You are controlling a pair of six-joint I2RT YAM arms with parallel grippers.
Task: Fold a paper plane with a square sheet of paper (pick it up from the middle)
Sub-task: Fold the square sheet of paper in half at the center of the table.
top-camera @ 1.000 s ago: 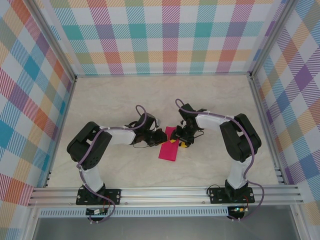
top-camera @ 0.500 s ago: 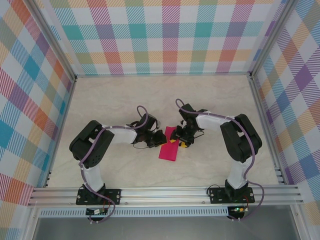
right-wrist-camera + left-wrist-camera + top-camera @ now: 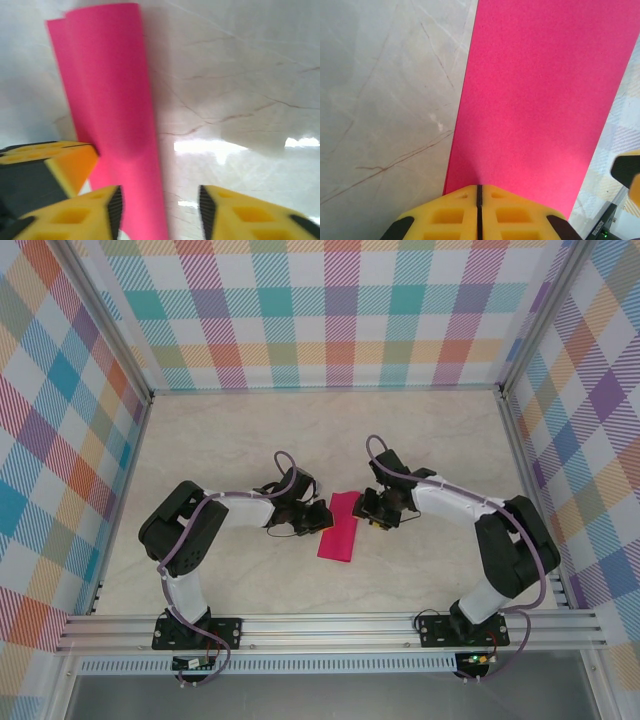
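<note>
Plaid walls in pastel checks close three sides of a pale marble-look table; an aluminium frame runs along the near edge where both arms are bolted. From above, nothing else lies on the surface; the square sheet of paper, magenta-pink and folded into a narrow strip, rests flat near the middle; the left gripper touches its left long edge and the right gripper sits just beside its far right corner.

On the left wrist camera, veined stone fills the left side and the sheet runs away from the lens; the left gripper is clenched, its yellow fingers pressed together at the sheet's near edge; whether a layer is pinched cannot be told; a yellow fingertip of the other arm shows at the right border.

On the right wrist camera, the picture is blurred; the sheet lies as a long strip with a rolled fold; the right gripper is released, jaws apart, the strip's near end reaching into the gap; the left arm's yellow pad presses against the strip's left edge.
</note>
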